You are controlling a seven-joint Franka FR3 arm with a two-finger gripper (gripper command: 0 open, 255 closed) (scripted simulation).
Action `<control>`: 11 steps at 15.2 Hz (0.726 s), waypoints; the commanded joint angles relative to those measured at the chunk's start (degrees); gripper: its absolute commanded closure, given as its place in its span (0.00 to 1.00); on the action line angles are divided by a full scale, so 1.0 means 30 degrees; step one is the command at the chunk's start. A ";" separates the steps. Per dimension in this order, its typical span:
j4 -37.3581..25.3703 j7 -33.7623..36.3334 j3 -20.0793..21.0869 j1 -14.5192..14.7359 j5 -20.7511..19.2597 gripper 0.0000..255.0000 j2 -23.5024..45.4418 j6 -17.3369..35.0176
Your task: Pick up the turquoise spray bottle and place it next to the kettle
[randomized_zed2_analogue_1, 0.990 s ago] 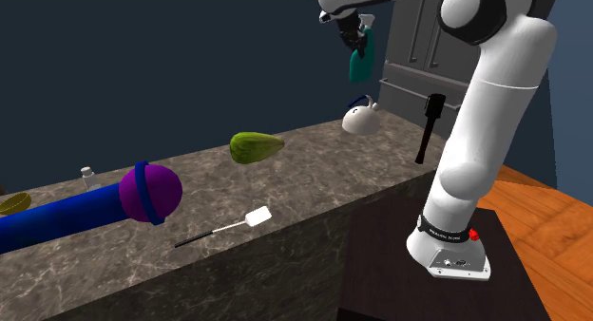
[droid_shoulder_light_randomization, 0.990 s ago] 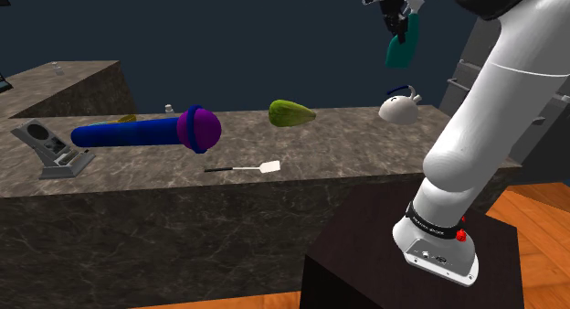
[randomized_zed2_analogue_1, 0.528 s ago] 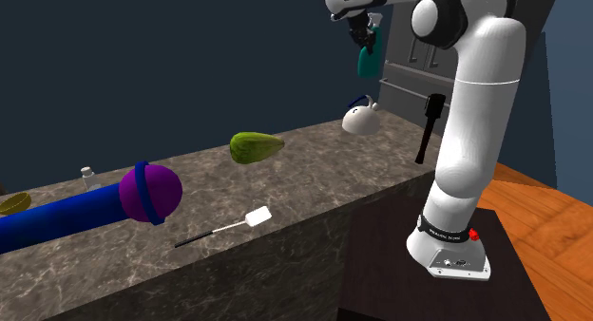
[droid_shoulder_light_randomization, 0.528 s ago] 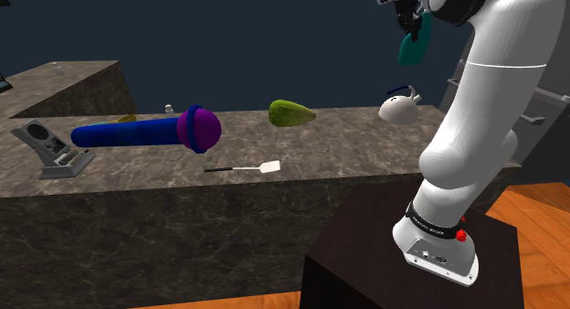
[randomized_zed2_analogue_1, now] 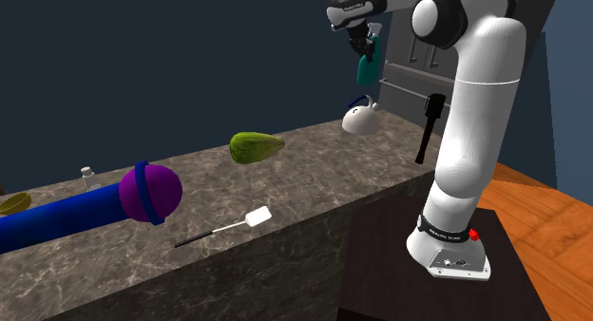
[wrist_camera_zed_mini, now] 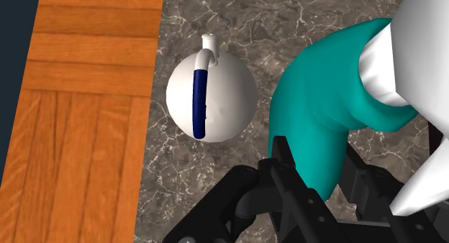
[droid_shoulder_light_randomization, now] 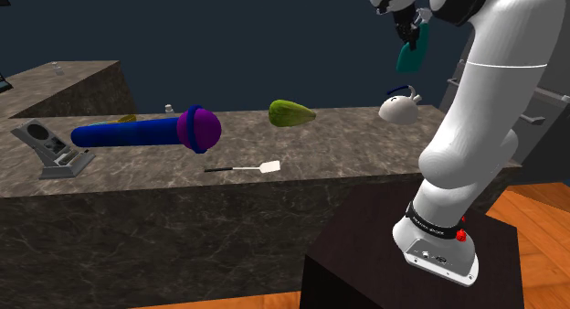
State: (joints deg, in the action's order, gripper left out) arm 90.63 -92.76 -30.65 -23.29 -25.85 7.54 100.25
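Observation:
The turquoise spray bottle (droid_shoulder_light_randomization: pixel 411 53) with a white sprayer head (wrist_camera_zed_mini: pixel 417 69) hangs high in the air, tilted, with my black gripper (droid_shoulder_light_randomization: pixel 405 24) shut on its body. The bottle (randomized_zed2_analogue_1: pixel 368 66) is well above the marble counter (randomized_zed2_analogue_1: pixel 314 177). Just below it, near the counter's far end, stands the kettle (droid_shoulder_light_randomization: pixel 399 106), round and white with a dark blue handle. In the wrist view the kettle (wrist_camera_zed_mini: pixel 211 94) lies just beside the held bottle (wrist_camera_zed_mini: pixel 324 112), with bare counter between them. My fingers (wrist_camera_zed_mini: pixel 288 173) clasp the bottle's upper part.
A big blue and purple microphone-shaped thing (droid_shoulder_light_randomization: pixel 146 131), a green rounded object (droid_shoulder_light_randomization: pixel 290 112), a small white spatula (droid_shoulder_light_randomization: pixel 247 169) and a grey holder (droid_shoulder_light_randomization: pixel 50 147) lie along the counter. Wooden floor (wrist_camera_zed_mini: pixel 79 119) starts right beyond the kettle's side of the counter. My stand (droid_shoulder_light_randomization: pixel 411 261) stands in front.
The gripper carried the bottle up and toward the shoulder view's right over the kettle, then began to lower it. The arm has swung more upright. The grip stayed shut.

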 commanded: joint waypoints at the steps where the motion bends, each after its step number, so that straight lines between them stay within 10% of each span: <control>1: 0.0656 0.0257 -0.0008 -0.0005 -0.0087 1.00 -0.0074 0.0549; 11: 0.3045 0.1330 -0.0028 -0.0044 -0.0349 1.00 -0.0015 0.2763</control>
State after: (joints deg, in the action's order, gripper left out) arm 99.22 -89.03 -30.72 -23.39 -26.86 7.40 107.92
